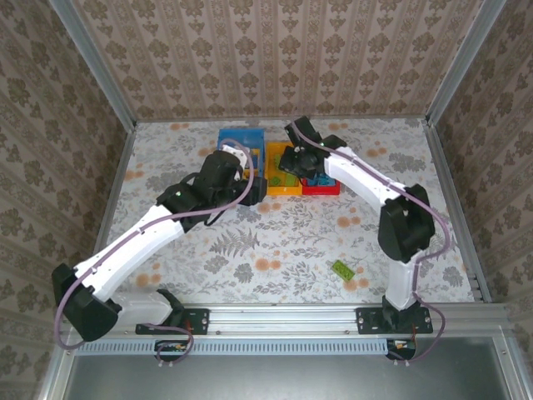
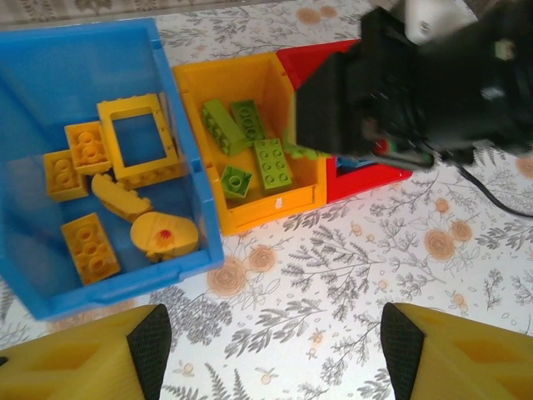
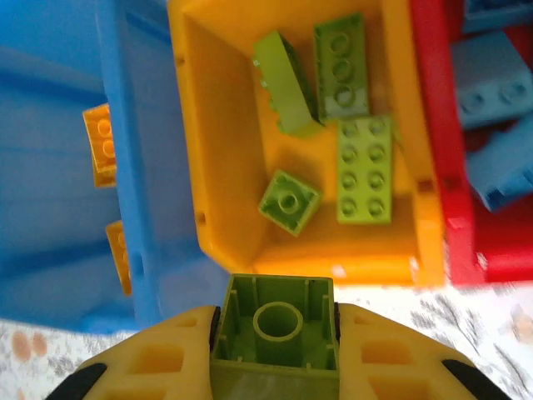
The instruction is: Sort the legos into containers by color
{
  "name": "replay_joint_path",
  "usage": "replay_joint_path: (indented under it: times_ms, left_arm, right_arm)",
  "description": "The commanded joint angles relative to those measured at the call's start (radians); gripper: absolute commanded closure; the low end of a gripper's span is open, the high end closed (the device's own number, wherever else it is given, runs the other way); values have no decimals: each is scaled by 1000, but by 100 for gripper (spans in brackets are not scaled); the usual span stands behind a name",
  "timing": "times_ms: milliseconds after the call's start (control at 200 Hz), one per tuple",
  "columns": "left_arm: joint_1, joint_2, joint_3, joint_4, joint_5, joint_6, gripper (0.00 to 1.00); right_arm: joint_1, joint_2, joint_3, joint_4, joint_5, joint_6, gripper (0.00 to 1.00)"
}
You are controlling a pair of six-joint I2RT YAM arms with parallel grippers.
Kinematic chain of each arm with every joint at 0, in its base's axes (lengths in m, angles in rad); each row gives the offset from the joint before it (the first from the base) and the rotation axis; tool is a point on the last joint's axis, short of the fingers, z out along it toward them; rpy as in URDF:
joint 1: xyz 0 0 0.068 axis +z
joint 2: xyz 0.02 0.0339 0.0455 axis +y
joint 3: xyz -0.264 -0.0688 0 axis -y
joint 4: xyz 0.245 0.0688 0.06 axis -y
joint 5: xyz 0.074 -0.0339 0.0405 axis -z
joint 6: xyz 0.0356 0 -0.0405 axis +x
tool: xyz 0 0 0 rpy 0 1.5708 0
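Right wrist: right end effector (image 3: 275,337) clamps 1 hollow-bottomed lime plastic brick (image 3: 276,312); left end effector (image 2: 271,350) spread apart

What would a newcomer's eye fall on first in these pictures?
Side by side stand a blue bin of yellow bricks, an orange-yellow bin of green bricks and a red bin. The right claw grips a lime green brick close to the orange-yellow bin. A lone green brick lies near the right arm's base.

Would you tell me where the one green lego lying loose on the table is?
In the top view, the loose green lego lies on the table at the near right, just left of the right arm where it rises from its base.
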Motion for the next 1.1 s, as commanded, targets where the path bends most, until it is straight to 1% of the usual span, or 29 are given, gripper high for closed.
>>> replay_joint_path:
  times_ms: [0,165,285,380,520,655,725,800,870,965,1095]
  left_arm:
    - [14,-39,-36,-42,-26,-28,30]
    - [20,-44,-43,-34,9,-1,30]
    - [23,-22,-40,-25,65,30,30]
    - [23,-5,-46,-15,97,37,30]
    - [23,24,-51,14,148,50,30]
    - [23,76,-44,43,212,76,29]
    - [23,103,-43,65,248,89,29]
    - [23,134,-43,91,281,96,29]
    - [23,158,-40,113,307,100,29]
    - [23,187,-37,138,342,104,29]
    - [15,215,-39,159,382,111,29]
  right_arm:
    - [4,131,162,-90,20,-39,83]
    - [-4,275,325,-147,32,-39,76]
    - [-12,321,360,-161,36,-44,72]
    - [-17,334,357,-166,31,-60,65]
    - [-16,314,351,-154,17,-128,49]
    - [6,208,284,-106,43,-207,34]
    - [16,142,232,-92,62,-234,29]
    - [22,77,170,-78,72,-248,28]
    - [28,-17,64,-41,90,-257,28]
    - [31,-170,-102,5,116,-258,27]
    - [37,-393,-325,-1,143,-260,27]
